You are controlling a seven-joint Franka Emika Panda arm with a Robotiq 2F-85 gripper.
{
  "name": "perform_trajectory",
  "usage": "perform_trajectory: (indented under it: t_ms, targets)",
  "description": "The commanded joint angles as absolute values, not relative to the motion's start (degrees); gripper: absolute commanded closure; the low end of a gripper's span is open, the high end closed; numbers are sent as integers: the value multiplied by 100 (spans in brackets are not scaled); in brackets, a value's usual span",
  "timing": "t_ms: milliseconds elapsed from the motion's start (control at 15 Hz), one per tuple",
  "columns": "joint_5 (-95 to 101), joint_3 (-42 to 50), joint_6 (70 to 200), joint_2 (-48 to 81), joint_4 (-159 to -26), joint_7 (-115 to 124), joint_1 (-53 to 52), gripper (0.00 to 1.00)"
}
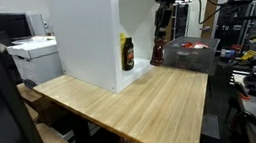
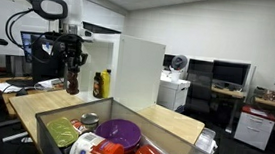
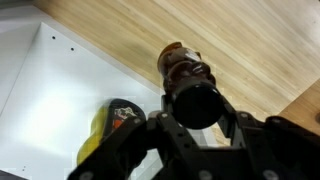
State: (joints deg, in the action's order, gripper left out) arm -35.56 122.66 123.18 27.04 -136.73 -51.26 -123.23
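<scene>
Wrist view: end effector [image 3: 197, 120] pinching one brown bottle [image 3: 183, 66]; one yellow bottle [image 3: 110, 128] inside one white box [image 3: 50, 95].

An exterior view looks from a table [image 1: 144, 110] corner along the wood to the pincer [image 1: 165, 24] at the far end. An exterior view faces the pincer from farther off, across a bin [image 2: 45, 129]. The wrist view looks down, close. All share the white box [image 1: 88, 37] beside the pincer and the bottle [image 3: 183, 68] in it.
</scene>
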Motion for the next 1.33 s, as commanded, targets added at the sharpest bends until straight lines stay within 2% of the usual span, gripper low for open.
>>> perform_trajectory:
  t_ms: [0,400,1267]
  targets:
    - [-4191,12548,12657,3306,-14137,-5528,-12603,80]
    - [-5329,12704,13387,3772,-14835,-6036,-13107,80]
    - [-6236,12400,13842,3929,-14881,-6061,-12961,80]
